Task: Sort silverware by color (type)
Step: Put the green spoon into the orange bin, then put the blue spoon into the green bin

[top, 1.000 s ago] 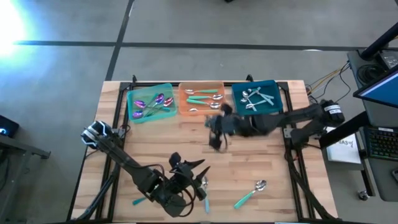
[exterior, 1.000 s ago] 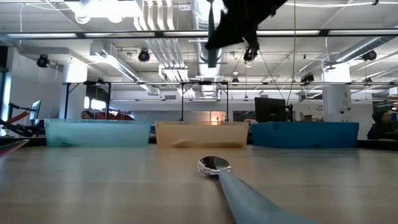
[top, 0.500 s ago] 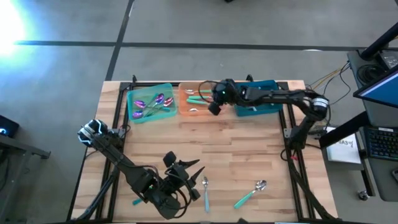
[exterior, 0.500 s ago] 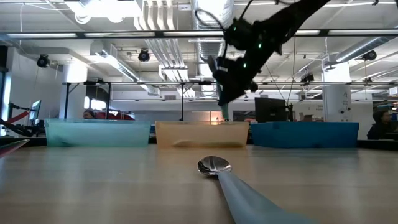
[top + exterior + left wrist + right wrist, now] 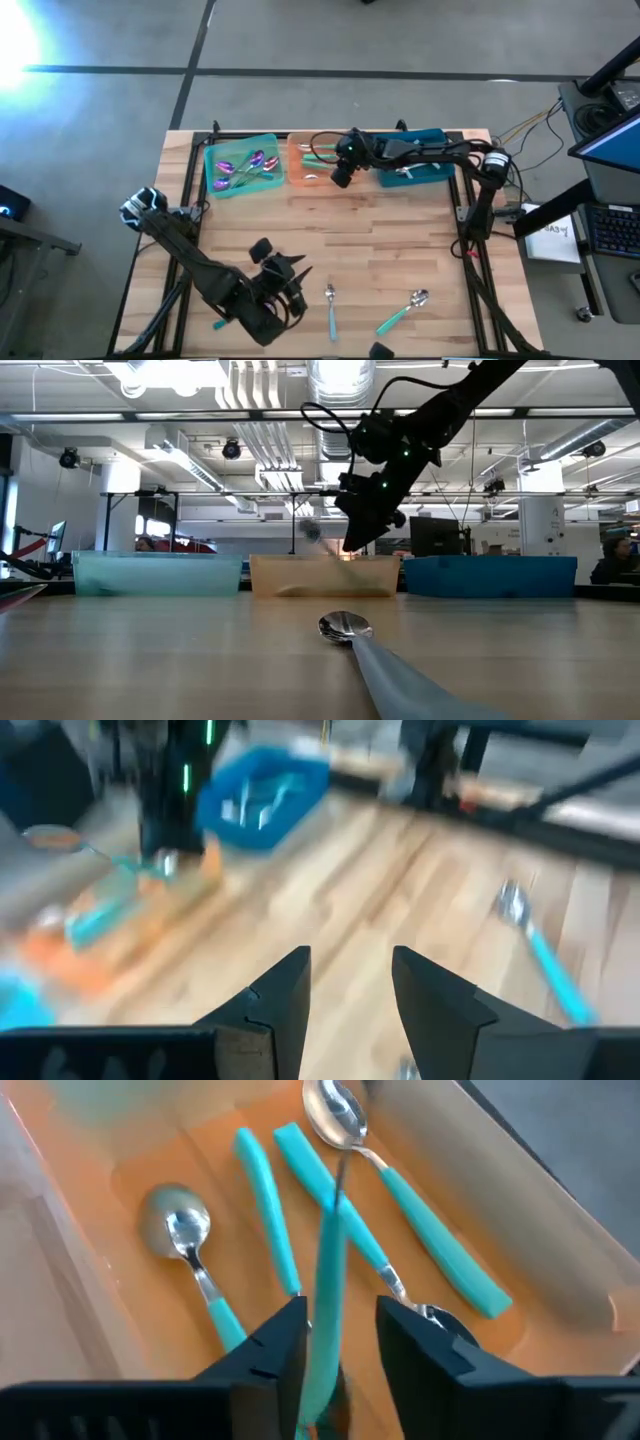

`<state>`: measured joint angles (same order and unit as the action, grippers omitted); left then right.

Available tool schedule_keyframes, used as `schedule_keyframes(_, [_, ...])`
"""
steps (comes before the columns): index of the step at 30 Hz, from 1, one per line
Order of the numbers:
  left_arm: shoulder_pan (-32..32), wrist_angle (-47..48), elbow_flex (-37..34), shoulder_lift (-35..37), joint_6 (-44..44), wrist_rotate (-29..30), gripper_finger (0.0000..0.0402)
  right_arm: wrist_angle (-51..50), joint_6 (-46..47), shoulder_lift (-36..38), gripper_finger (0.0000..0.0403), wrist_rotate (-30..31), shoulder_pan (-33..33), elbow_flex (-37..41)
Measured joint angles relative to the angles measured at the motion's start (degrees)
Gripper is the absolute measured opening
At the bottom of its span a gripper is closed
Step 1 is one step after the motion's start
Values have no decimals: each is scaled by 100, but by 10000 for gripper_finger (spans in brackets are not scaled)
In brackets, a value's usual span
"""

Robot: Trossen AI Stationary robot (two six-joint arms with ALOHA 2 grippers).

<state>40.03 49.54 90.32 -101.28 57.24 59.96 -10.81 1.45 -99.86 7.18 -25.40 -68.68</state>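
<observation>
My right gripper (image 5: 340, 172) hangs over the orange tray (image 5: 322, 160), fingers open and slanting down. Between them in the right wrist view runs the blurred teal handle of a spoon (image 5: 328, 1270), its head away from the tray floor. Several silver-headed, teal-handled spoons (image 5: 190, 1240) lie in that tray. Purple-headed spoons lie in the green tray (image 5: 240, 165) and all-silver ones in the blue tray (image 5: 410, 157). Two teal-handled spoons (image 5: 330, 305) (image 5: 403, 312) lie flat on the table near its front edge. My left gripper (image 5: 288, 272) stands open left of them, holding nothing. My right gripper has the spoon's teal handle (image 5: 325, 1320) between its open fingers, which slant down from the table's right. The handle lies close against one finger with a gap at the other. Whether a finger touches it, I cannot tell, since the spoon is blurred.
The three trays stand in a row along the table's far edge. Bare wood lies between them and the two loose spoons. In the low view one spoon (image 5: 345, 626) lies close to the camera, its handle running toward it.
My right gripper has carried the teal-handled spoon from over the table's middle toward the far edge and down, ending low over the orange tray. My left gripper has shifted a little toward the table's left edge and has turned.
</observation>
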Motion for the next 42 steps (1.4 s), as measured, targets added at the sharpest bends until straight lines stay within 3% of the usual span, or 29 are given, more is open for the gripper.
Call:
schedule_keyframes(5, [-2,1585,0,45,1378,-1661,127,-540,4,98,144,0,1,-273])
schedule_keyframes(9, [21,2476,-4,11,1724,-3143,127,-1279,210,166,152,-280,63,-583])
schedule_keyframes(14, [151,2297,-90,-136,1588,-4482,127,-1608,525,228,143,-1600,462,-661])
schedule_keyframes(17, [331,1974,-223,-286,1678,-5020,127,-1684,607,228,137,-1665,924,-636])
schedule_keyframes(25, [771,1887,-337,-755,2272,-5420,127,-1715,798,228,128,-1621,2224,-667])
schedule_keyframes(37, [960,1936,-381,-1504,2174,-5923,127,-1768,1563,632,122,-1591,4222,-671])
schedule_keyframes(42, [946,1922,-694,-1548,2160,-5918,127,-1798,1857,850,121,-964,4976,-671])
